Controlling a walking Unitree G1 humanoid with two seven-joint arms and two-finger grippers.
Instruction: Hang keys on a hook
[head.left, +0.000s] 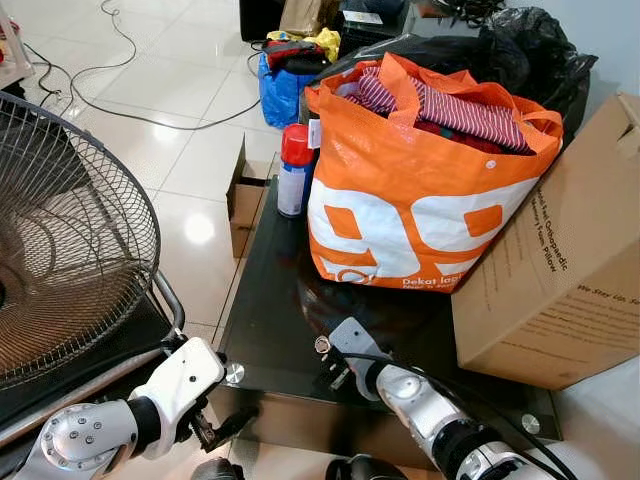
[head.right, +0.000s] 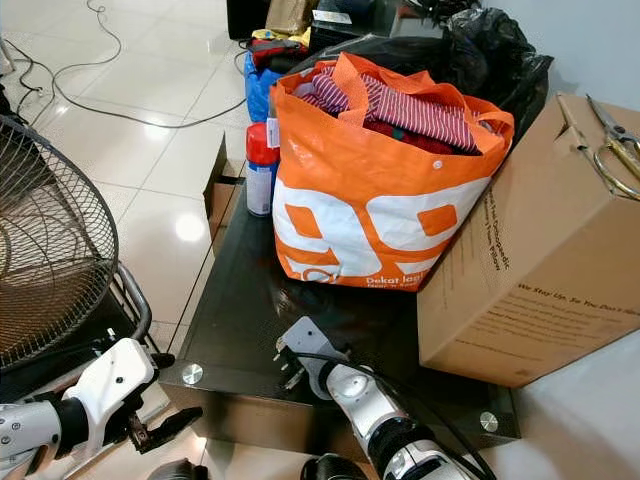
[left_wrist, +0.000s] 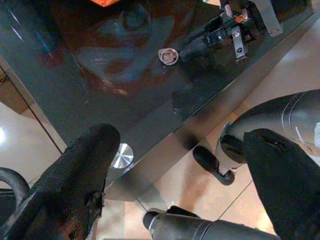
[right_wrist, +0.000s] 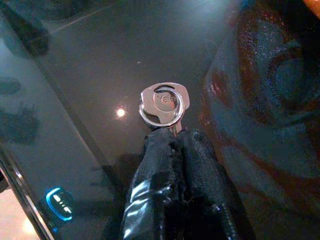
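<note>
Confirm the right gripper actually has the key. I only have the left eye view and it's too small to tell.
Observer: Yes. In the right wrist view the right gripper has its fingers shut on the key by its blade; the head and ring stick out past the tips.
Operator: Left gripper?
Observer: The left gripper is open and holds nothing, just off the corner of the black glass table, above the floor.
Operator: Anything on the box?
Observer: The right eye view shows scissors lying on top of the cardboard box.
</note>
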